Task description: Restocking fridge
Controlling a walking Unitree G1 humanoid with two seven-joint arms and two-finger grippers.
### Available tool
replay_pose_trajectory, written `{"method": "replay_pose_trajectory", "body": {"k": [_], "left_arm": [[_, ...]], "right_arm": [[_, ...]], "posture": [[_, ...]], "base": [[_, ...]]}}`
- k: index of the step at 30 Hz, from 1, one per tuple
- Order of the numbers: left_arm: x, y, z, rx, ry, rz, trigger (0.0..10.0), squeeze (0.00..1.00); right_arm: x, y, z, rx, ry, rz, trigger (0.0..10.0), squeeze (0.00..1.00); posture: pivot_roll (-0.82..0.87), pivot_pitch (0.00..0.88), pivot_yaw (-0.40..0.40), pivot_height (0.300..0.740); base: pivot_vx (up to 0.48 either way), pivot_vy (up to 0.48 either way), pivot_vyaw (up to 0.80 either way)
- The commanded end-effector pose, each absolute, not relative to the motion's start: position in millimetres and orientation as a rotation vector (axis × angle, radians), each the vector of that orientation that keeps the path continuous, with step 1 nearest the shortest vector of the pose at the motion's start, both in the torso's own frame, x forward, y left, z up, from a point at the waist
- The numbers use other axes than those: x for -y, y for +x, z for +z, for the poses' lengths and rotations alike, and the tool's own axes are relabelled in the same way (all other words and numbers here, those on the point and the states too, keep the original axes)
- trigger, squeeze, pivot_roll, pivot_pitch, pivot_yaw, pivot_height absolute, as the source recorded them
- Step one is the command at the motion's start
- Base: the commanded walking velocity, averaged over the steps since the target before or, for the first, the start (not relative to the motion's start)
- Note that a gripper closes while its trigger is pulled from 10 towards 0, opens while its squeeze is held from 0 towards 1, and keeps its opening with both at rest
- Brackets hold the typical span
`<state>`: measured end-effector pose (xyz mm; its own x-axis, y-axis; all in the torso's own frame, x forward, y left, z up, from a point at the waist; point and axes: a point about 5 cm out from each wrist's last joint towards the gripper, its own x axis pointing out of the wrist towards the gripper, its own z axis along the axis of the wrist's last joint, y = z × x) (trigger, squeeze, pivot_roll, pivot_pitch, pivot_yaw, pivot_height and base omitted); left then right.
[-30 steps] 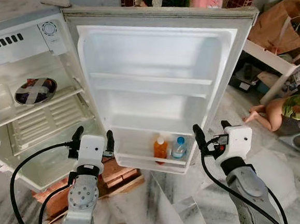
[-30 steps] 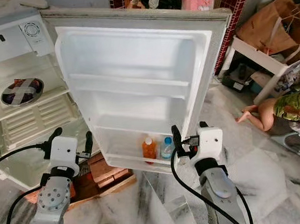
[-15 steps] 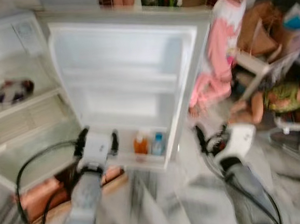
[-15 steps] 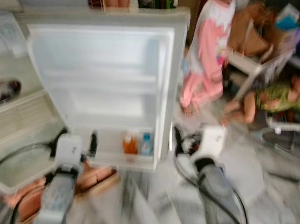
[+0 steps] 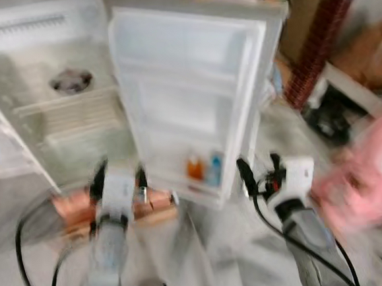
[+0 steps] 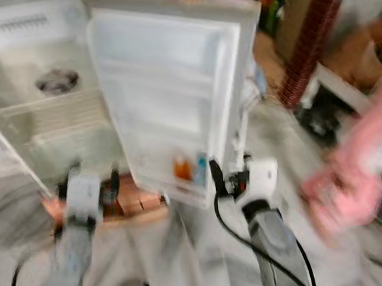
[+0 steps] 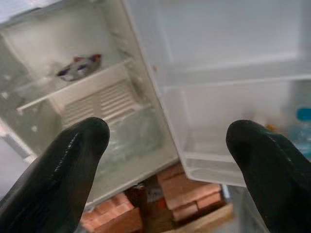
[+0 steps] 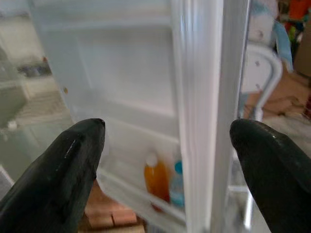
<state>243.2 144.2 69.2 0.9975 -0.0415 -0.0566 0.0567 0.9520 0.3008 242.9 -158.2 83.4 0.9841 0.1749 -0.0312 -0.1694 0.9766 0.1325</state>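
Barely started — the door [image 5: 194, 96] bin low in the frame holds just two bottles [image 5: 203, 168]; our left tool [image 5: 118, 182] and right tool [image 5: 263, 174] gape wide, carrying nothing.

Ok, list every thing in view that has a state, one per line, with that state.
Fridge door: swung open, bare upper racks.
Orange bottle: upright in the door's bottom rack.
Blue-capped bottle: upright beside it, same rack.
Bowl: sitting on the fridge's inner shelf.
Left tool: open, holding nothing.
Right tool: open, holding nothing, facing the door's edge.
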Motion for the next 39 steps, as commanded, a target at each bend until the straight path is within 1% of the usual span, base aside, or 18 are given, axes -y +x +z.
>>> {"method": "replay_pose_trajectory", "body": {"k": [1, 7, 10, 15, 16, 19, 28, 32, 39], "left_arm": [[-143, 248, 77, -0.020, 0.330, -0.053, 10.0, 0.00], [-139, 250, 77, -0.020, 0.331, -0.084, 10.0, 0.00], [-139, 250, 76, -0.025, 0.321, -0.081, 10.0, 0.00], [-137, 249, 76, -0.024, 0.322, -0.099, 10.0, 0.00], [-137, 249, 76, -0.023, 0.319, -0.103, 10.0, 0.00], [-137, 249, 76, -0.024, 0.318, -0.102, 10.0, 0.00], [-136, 249, 76, -0.028, 0.309, -0.108, 10.0, 0.00], [-138, 249, 76, -0.032, 0.311, -0.105, 10.0, 0.00], [-140, 249, 76, -0.031, 0.282, -0.073, 10.0, 0.00]], "right_arm": [[158, 245, 91, 0.003, 0.130, 0.181, 10.0, 0.00], [158, 250, 95, 0.017, 0.121, 0.161, 10.0, 0.00], [160, 252, 95, 0.017, 0.141, 0.131, 10.0, 0.00], [160, 252, 94, 0.016, 0.132, 0.131, 10.0, 0.00], [159, 253, 95, 0.018, 0.087, 0.149, 10.0, 0.00], [158, 252, 98, 0.043, 0.097, 0.161, 10.0, 0.00], [158, 253, 98, 0.044, 0.091, 0.158, 10.0, 0.00], [157, 254, 98, 0.047, 0.084, 0.162, 10.0, 0.00], [159, 255, 97, 0.047, 0.102, 0.154, 10.0, 0.00]], "posture": [[0.12, 0.043, -0.019, 0.740], [0.11, 0.043, -0.011, 0.740], [0.11, 0.042, -0.011, 0.740], [0.11, 0.042, -0.011, 0.740], [0.11, 0.042, -0.011, 0.740], [0.11, 0.042, -0.011, 0.740], [0.11, 0.049, -0.006, 0.740], [0.11, 0.052, -0.004, 0.740], [0.11, 0.054, -0.005, 0.740]], "base": [[0.000, 0.000, 0.00], [0.000, 0.000, 0.54], [0.000, 0.000, 0.00], [0.000, 0.000, 0.00], [0.000, 0.000, 0.00], [0.000, 0.000, 0.26], [0.000, -0.337, 0.67], [0.000, -0.262, 0.00], [0.000, 0.000, 0.00]]}}
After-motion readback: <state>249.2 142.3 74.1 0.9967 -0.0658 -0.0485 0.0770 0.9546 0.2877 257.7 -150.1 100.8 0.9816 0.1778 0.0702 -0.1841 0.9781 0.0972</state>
